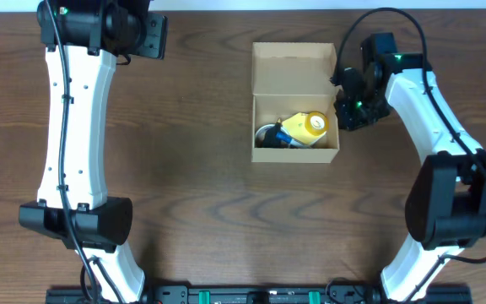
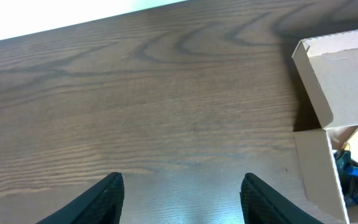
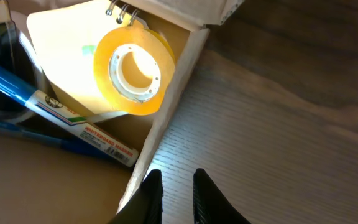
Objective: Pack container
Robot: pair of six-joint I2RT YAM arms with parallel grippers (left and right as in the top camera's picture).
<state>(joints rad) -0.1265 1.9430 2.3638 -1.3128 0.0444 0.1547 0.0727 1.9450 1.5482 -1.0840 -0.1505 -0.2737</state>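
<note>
The tan cardboard container (image 1: 294,155) stands open at the table's middle back, its flap lid (image 1: 294,67) folded back. Inside lie a yellow tape roll (image 1: 314,125), a blue whiteboard marker (image 1: 287,137) and a dark item at the left. My right gripper (image 1: 350,113) hovers just outside the container's right wall, fingers nearly together and empty. In the right wrist view the fingers (image 3: 178,186) sit beside the wall (image 3: 166,118), with the tape roll (image 3: 132,68), marker (image 3: 73,121) and a pale spiral notepad (image 3: 61,43) inside. My left gripper (image 1: 150,38) is open and empty at the far left back.
The left wrist view shows its open fingers (image 2: 182,193) over bare wood, with the container's left wall (image 2: 319,168) and lid (image 2: 340,74) at the right edge. The dark wood table (image 1: 209,194) surrounds the container.
</note>
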